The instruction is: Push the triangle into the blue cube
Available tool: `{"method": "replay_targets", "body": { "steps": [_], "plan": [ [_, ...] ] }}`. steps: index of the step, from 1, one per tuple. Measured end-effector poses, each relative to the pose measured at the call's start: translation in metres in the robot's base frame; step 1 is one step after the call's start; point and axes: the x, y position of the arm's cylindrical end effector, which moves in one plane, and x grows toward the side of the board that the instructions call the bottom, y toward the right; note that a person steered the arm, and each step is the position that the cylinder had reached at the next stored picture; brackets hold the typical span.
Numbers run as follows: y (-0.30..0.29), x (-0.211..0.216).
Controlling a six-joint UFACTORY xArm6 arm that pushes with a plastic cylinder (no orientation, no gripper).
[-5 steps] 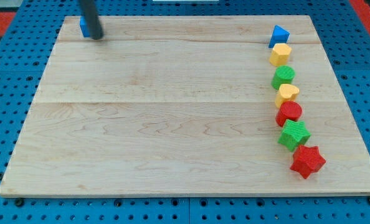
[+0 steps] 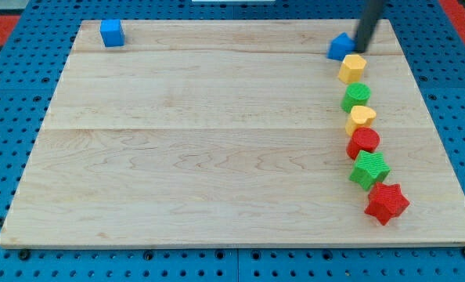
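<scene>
The blue triangle [image 2: 341, 46] lies near the board's top right, at the head of a column of blocks. The blue cube [image 2: 111, 33] sits alone at the board's top left, far from the triangle. My tip [image 2: 362, 49] is down right against the triangle's right side, just above the yellow hexagon block [image 2: 352, 68]. The rod leans up toward the view's top edge.
Below the yellow hexagon a column runs down the right side: a green round block [image 2: 356, 97], a yellow heart [image 2: 361, 117], a red round block [image 2: 364, 142], a green star [image 2: 369, 169], a red star [image 2: 387, 203]. The wooden board [image 2: 217, 157] lies on blue pegboard.
My tip has moved from beside the blue cube at top left across to the triangle's right side. The triangle has shifted slightly to the left. The cube is uncovered.
</scene>
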Motion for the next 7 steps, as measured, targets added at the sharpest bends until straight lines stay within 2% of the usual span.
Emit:
{"method": "replay_targets", "body": {
  "steps": [2, 3, 4, 5, 6, 7],
  "plan": [
    [-0.266, -0.051],
    [-0.286, -0.045],
    [-0.210, -0.032],
    [-0.218, -0.008],
    [-0.308, -0.012],
    [-0.334, -0.017]
  ]
}}
